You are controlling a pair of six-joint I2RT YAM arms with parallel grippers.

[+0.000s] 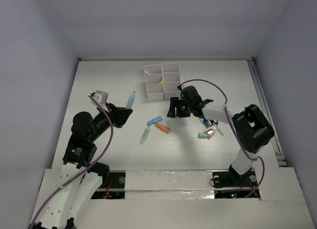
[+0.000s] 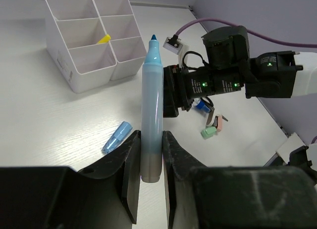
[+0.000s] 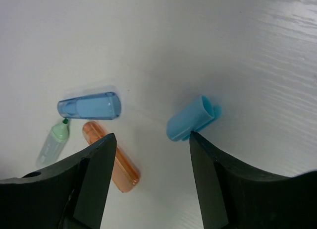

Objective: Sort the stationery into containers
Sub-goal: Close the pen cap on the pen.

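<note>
My left gripper [image 2: 151, 142] [image 1: 124, 112] is shut on the lower end of a pale-blue marker [image 2: 151, 100] [image 1: 130, 99], held off the table with its tip pointing towards the white containers [image 1: 161, 81] [image 2: 74, 65]. A yellow-tipped item [image 2: 103, 38] lies in one compartment. My right gripper [image 3: 151, 140] [image 1: 175, 109] hangs open just in front of the containers, nothing between its fingers. A light-blue cap [image 3: 190, 120] lies right by its right fingertip. A clear blue cap [image 3: 90, 106] [image 1: 154, 121], an orange marker [image 3: 111, 157] [image 1: 162, 128] and a pale-green marker [image 3: 53, 143] [image 1: 144, 136] lie on the table.
Further stationery is heaped under the right forearm, with a green eraser [image 1: 202, 136] [image 2: 209, 132] and a pink piece [image 1: 211, 133] showing. The right arm's purple cable [image 1: 208, 84] loops above it. The table's back wall stands just behind the containers.
</note>
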